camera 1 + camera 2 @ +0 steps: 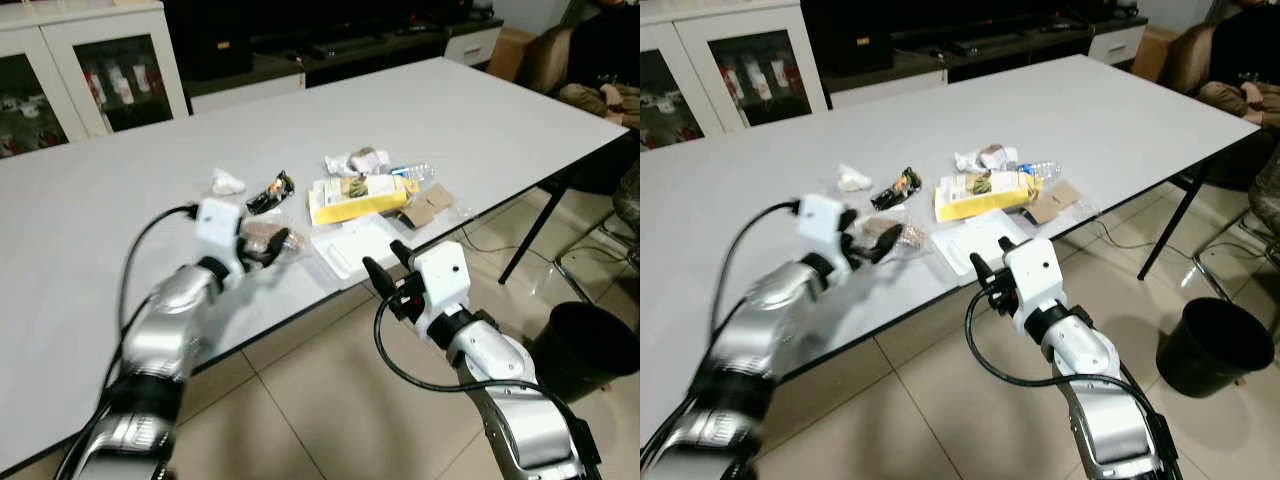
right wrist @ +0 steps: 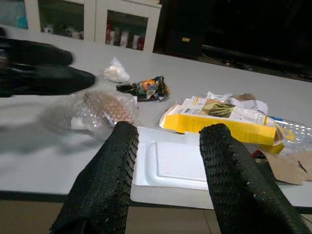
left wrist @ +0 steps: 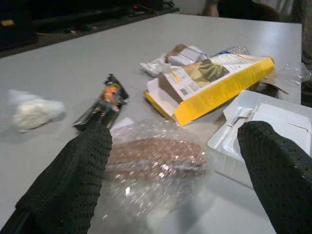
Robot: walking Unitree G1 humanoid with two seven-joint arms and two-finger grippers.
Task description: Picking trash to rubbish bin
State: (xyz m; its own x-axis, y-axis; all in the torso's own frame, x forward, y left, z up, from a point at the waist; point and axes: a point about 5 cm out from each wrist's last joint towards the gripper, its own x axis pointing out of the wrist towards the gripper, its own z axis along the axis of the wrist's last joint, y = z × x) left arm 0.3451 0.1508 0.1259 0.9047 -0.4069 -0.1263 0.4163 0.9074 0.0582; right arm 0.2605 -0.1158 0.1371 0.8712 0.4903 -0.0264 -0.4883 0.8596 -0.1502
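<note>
Reaching over the desk (image 1: 90, 230), the left pincer (image 1: 262, 246) stands released with its fingers either side of a bubble-wrap bundle (image 3: 155, 163). The right pincer (image 1: 386, 272), also released, hovers at the desk edge before a white foam tray (image 2: 171, 163), the black rubbish bin (image 1: 585, 352) well apart.

My right gripper (image 2: 168, 161), fingers apart, faces the table (image 2: 39, 161) edge. Beyond lie a white tray (image 2: 170, 163), yellow box (image 2: 219, 119) and bubble wrap (image 2: 95, 112).
</note>
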